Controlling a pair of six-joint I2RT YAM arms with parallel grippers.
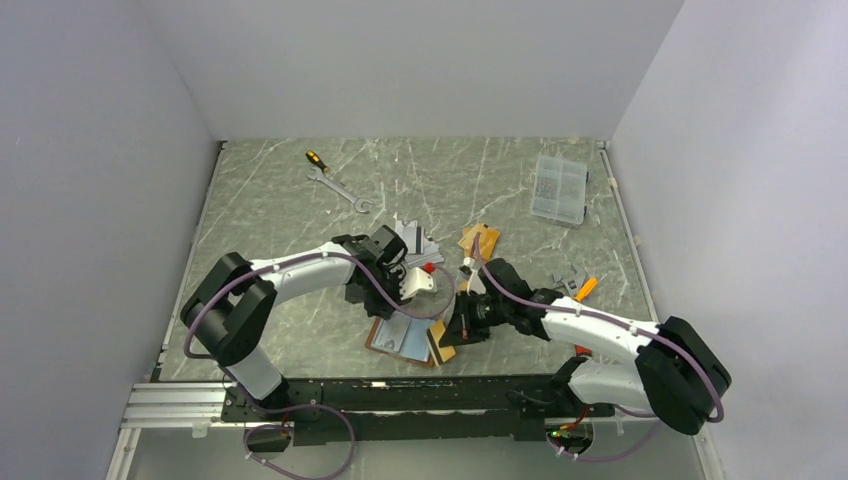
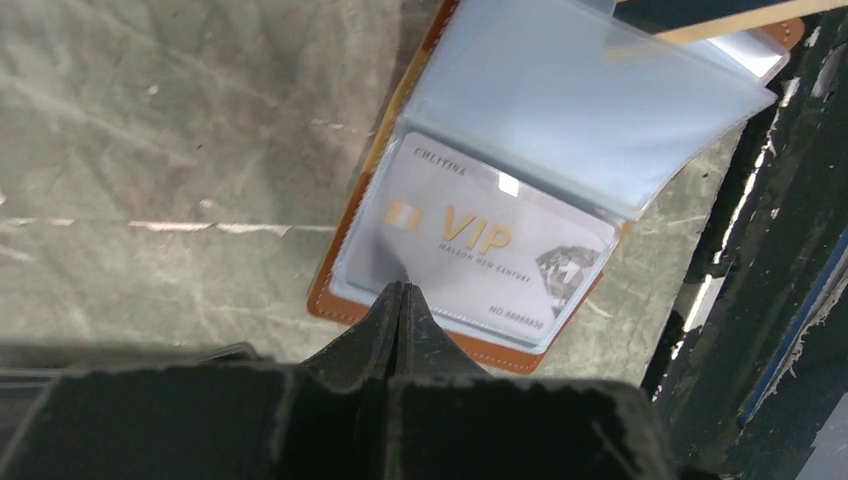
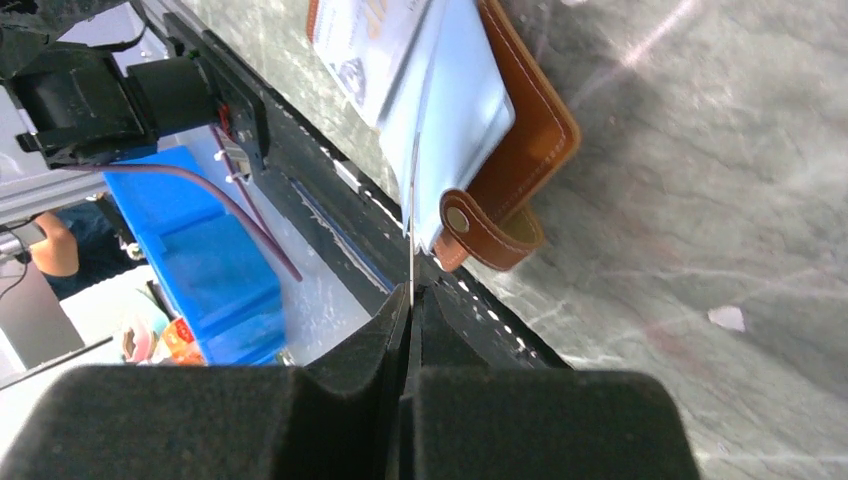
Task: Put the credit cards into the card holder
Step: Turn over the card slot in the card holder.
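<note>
Green-veined marble table [image 1: 280, 200] carries one tan card holder [image 2: 330, 300], lying open just ahead of both tools and a little in from the black rail [image 1: 400, 385] at the near edge. Bare tabletop lies off the left gripper's [image 2: 400, 290] left side. One silver card [image 2: 480, 250] sits sleeved, its long axis slanting crosswise before those clenched, empty fingertips. The right gripper [image 3: 412, 295] is clamped on one gold-orange card [image 1: 441, 345], edge-on and pointing straight ahead between the sleeves. The snap tab [image 3: 458, 215] faces it.
</note>
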